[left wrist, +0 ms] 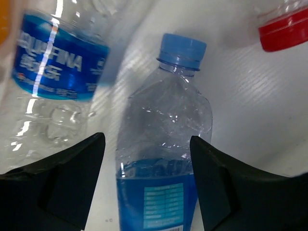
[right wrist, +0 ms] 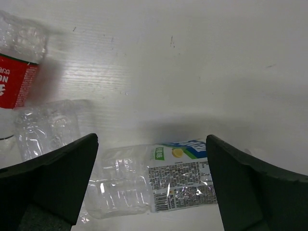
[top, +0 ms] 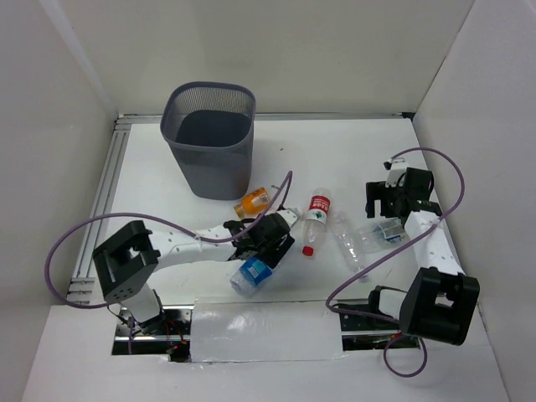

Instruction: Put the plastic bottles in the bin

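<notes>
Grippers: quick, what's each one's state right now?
Left gripper: open, fingers either side of the blue-capped bottle, not clamped on it.
Right gripper: open, empty, over a crushed clear bottle.

Right wrist view, looking down on a white table (right wrist: 216, 72). Pincer (right wrist: 150, 142) spread wide, two dark fingers (right wrist: 53, 178) low in view, gripping nothing. Between the fingers: a crushed clear bottle (right wrist: 125, 185) lying crosswise on the table, with a printed label showing green and blue at the end nearer one finger. Contact with that finger not clear. Just outside the other finger: a second crumpled clear bottle (right wrist: 45, 127), no label seen. Farther ahead on that same side, cut off at the view's edge: a clear bottle with a red label (right wrist: 14, 79). Well ahead of the pincer: a few small dark specks (right wrist: 172, 42) on the table.
</notes>
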Controlling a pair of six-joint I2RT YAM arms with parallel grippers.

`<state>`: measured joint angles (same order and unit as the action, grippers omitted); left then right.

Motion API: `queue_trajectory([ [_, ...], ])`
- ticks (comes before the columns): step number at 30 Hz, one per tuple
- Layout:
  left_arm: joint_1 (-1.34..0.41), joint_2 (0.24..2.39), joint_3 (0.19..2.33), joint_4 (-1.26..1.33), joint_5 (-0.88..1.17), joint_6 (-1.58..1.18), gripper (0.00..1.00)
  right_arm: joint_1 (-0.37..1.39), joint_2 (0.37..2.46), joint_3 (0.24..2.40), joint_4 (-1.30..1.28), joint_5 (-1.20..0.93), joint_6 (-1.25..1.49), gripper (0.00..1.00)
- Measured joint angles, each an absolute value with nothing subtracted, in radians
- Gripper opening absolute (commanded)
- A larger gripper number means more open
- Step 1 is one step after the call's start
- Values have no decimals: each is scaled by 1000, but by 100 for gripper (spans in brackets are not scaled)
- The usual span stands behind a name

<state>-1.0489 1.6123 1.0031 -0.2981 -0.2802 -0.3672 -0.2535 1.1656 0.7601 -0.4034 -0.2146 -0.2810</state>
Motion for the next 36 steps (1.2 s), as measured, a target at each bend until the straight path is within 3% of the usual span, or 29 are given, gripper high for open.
queue_trajectory([
  [4, -1081, 1678, 1012, -323, -292, -397, 92, -253, 1198, 762, -413, -229, -286, 100],
  [7, -1102, 1719, 1034, -338, -295, -423, 89, -253, 1210, 766, -422, -247, -290, 100],
  [9, -1110, 1747, 1043, -340, -294, -441, 70, -253, 1216, 776, -432, -271, -298, 97],
  [10, -1112, 1750, 1048, -342, -295, -447, 42, -253, 1221, 785, -441, -292, -309, 93],
  [11, -1111, 1750, 1054, -343, -292, -456, 30, -253, 1226, 793, -450, -315, -322, 79],
  [13, -1111, 1738, 1068, -343, -291, -452, 18, -253, 1234, 811, -472, -364, -355, 64],
  [15, -1116, 1719, 1078, -350, -281, -439, 7, -248, 1237, 824, -491, -422, -385, 55],
  [17, -1116, 1697, 1085, -378, -263, -435, 2, -236, 1233, 829, -496, -465, -404, 55],
  [21, -1118, 1592, 1163, -448, -224, -390, 2, -178, 1213, 832, -494, -523, -406, 64],
  [27, -1026, 1470, 1530, -421, -214, -301, 7, -104, 1243, 895, -487, -537, -302, 85],
  [32, -802, 1446, 1738, -313, -255, -255, 8, -68, 1263, 929, -485, -533, -266, 87],
  [36, -612, 1483, 1827, -185, -351, -235, 16, -30, 1263, 929, -504, -533, -271, 88],
])
